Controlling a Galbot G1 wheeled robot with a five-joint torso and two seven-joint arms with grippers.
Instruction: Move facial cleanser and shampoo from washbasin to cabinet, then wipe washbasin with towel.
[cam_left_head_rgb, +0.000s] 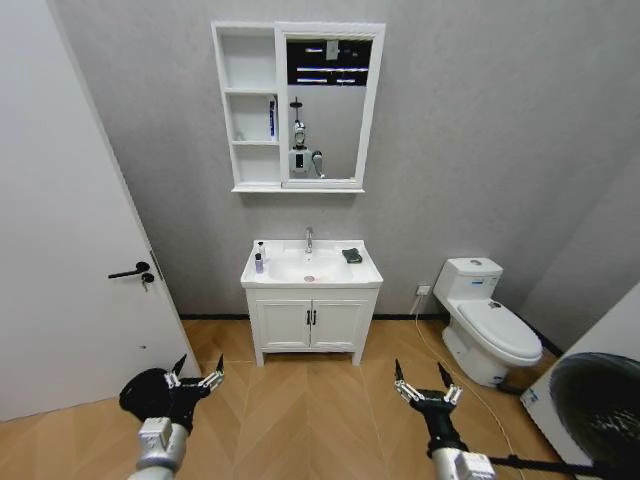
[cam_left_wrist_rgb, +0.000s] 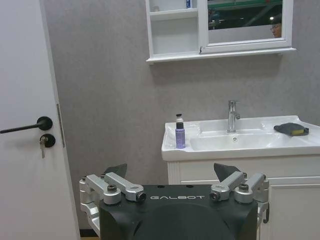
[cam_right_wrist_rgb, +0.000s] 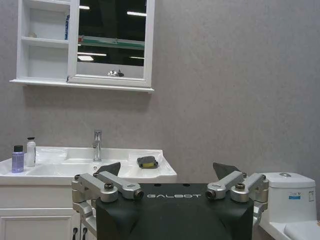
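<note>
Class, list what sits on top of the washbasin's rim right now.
On the washbasin: two small bottles at the left corner, a chrome tap at the back, a dark folded towel on the right. What the vanity doors below enclose is hidden.

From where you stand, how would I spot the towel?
Find the white rectangular ceramic washbasin under the white wall-hung mirror cabinet. On its rim, on the robot's right of the chrome tap, lies the small folded dark grey-black towel. It is flat and dark; the bottles stand across the bowl.

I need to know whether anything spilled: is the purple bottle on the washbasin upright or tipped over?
Upright. The purple bottle stands on the washbasin rim with its dark cap on top, beside the tap's side, no puddle visible.
</note>
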